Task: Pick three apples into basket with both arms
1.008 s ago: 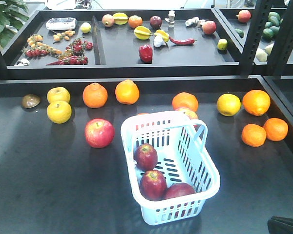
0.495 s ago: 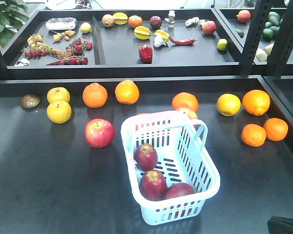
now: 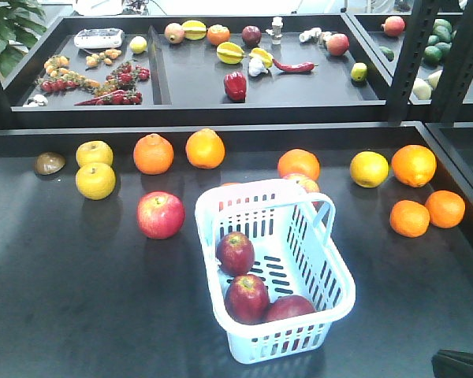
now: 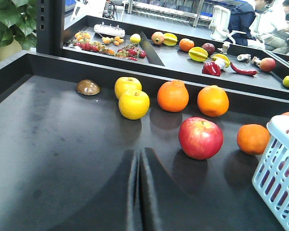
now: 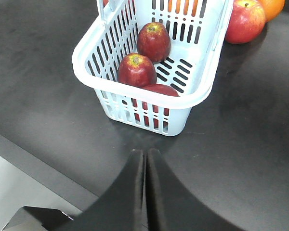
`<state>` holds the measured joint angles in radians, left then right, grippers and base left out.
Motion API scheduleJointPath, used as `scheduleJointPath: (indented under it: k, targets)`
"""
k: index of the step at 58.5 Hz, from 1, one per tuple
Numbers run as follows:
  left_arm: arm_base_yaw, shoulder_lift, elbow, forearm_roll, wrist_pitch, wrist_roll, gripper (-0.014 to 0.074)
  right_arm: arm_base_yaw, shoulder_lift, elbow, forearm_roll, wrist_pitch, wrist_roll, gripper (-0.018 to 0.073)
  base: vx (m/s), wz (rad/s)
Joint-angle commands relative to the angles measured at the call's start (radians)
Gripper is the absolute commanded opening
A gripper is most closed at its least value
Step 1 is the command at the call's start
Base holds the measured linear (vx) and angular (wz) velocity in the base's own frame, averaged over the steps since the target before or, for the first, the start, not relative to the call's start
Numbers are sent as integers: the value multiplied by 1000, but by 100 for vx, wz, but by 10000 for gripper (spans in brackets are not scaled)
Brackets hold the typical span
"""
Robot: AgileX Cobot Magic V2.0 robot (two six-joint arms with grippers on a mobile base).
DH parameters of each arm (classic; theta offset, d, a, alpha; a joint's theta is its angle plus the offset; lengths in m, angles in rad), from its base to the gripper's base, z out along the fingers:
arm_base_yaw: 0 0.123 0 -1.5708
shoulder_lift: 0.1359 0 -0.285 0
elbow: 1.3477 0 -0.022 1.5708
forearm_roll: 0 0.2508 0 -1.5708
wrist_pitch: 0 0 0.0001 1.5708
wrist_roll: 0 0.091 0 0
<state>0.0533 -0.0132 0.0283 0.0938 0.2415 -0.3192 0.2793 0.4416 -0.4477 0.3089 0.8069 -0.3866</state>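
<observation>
Three apples (image 5: 153, 41) lie inside the basket (image 5: 135, 89), just ahead of the right gripper (image 5: 145, 166), fingers pressed together, empty. Left gripper (image 4: 137, 168) likewise appears closed on nothing, basket off to its right.

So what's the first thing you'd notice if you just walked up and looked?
The pale basket in the middle of the black table, with three dark red apples inside. Next, a bigger, brighter red apple sitting alone on the table to the basket's left. Behind them runs a colourful row of oranges and yellow fruits.
</observation>
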Motion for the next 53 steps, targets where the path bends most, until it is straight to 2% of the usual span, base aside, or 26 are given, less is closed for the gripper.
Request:
scheduleJointPath:
  k: [1,23,34,41,47,53]
  targets:
    - [-5,-14,-25,3,-78,-11,-6,-2,7,-26,14,-51,-2,-5,0,0]
    - [-5,-13,-25,3,-78,-11,-6,-2,7,-25,14,-48,-2,-5,0,0]
    - [-5,-13,-25,3,-78,-11,-6,-2,5,11,9,-89,-2,-5,0,0]
    - [-5,-13,-25,3,-78,-11,-6,-1,-21,89,26,-335,41,-5,0,0]
    - [-5,-13,-25,3,-78,-11,-6,-1,-59,182,22,-630,164,-5,0,0]
    - [-5,-13,-25,3,-78,-11,-6,-2,-110,285,-25,-799,313,-5,0,0]
